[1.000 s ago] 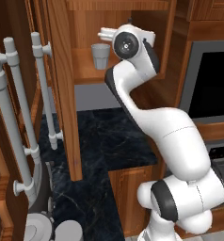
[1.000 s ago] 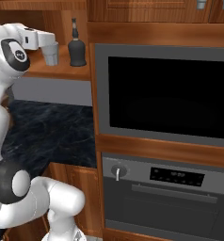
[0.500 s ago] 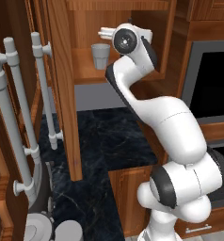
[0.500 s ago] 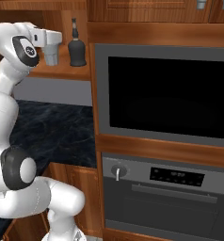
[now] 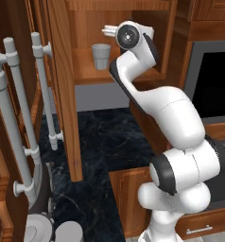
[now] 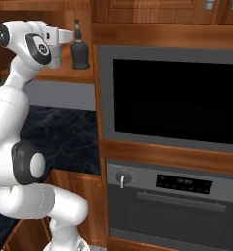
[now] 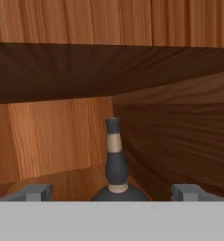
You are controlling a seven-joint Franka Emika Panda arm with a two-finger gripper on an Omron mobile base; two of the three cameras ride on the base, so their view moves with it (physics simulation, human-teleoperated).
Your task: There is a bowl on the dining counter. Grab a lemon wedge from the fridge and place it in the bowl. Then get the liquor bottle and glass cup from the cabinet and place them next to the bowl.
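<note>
The brown cabinet (image 5: pixel 90 75) stands open. On its shelf the pale glass cup (image 5: pixel 101 56) sits to the left. The dark liquor bottle (image 6: pixel 80 51) stands at the shelf's right end. My gripper (image 6: pixel 64 35) reaches into the cabinet at shelf height, just left of the bottle in the right base view. In the hand view the bottle's thin neck (image 7: pixel 115 155) rises straight ahead, centred between my fingertips (image 7: pixel 36 192), which stand wide apart. The gripper (image 7: pixel 113 194) is open and holds nothing. The bowl, lemon wedge and fridge are out of view.
The open cabinet door with long grey bar handles (image 5: pixel 43 94) stands left of the arm. A black marble-look counter (image 5: pixel 100 137) runs under the shelf. A built-in black oven window (image 6: pixel 172 98) and a lower oven with knobs (image 6: pixel 162 196) fill the wall to the right.
The hand has swung from in front of the glass cup toward the liquor bottle, and the arm's elbow has shifted. The jaws have stayed open.
</note>
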